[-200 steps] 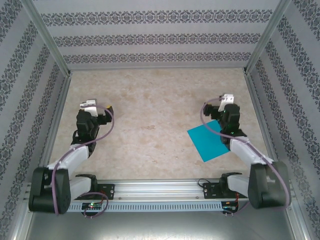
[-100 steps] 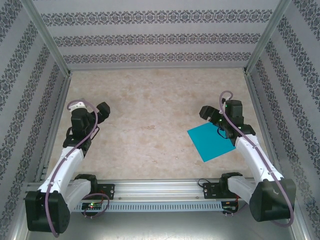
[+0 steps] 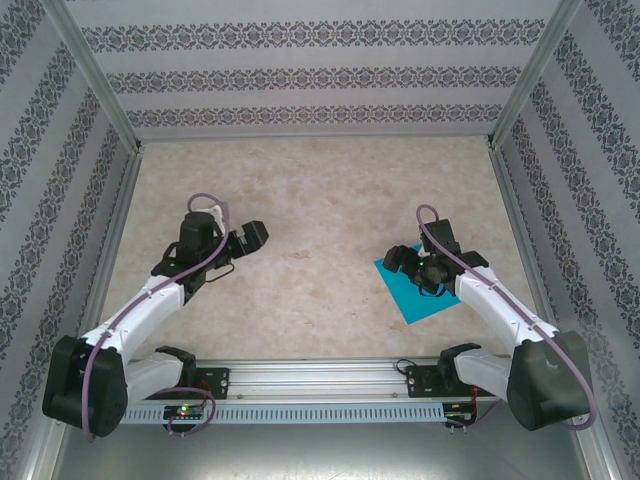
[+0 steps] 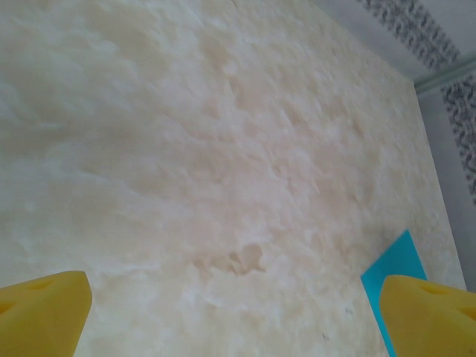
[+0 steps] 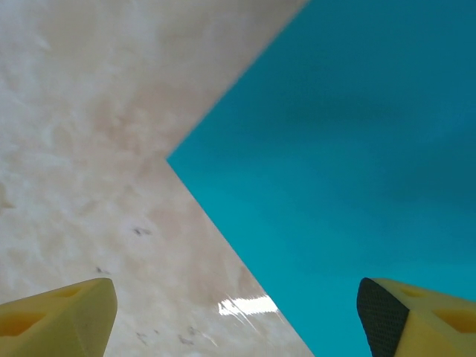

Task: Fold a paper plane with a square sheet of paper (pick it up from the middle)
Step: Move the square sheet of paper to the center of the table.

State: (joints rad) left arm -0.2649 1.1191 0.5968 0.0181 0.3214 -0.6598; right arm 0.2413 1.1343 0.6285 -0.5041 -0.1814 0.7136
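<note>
Right claw [image 5: 234,301], jaws apart, over flat square sheet of paper [image 5: 335,149]

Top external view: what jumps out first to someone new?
The teal-blue square sheet of paper lies on the right side of the beige marbled tabletop and is the strongest colour there. The right gripper hangs open over its far-left corner, jaws straddling the paper's edge in the right wrist view. The left gripper, also open, hovers over bare table left of centre.
</note>
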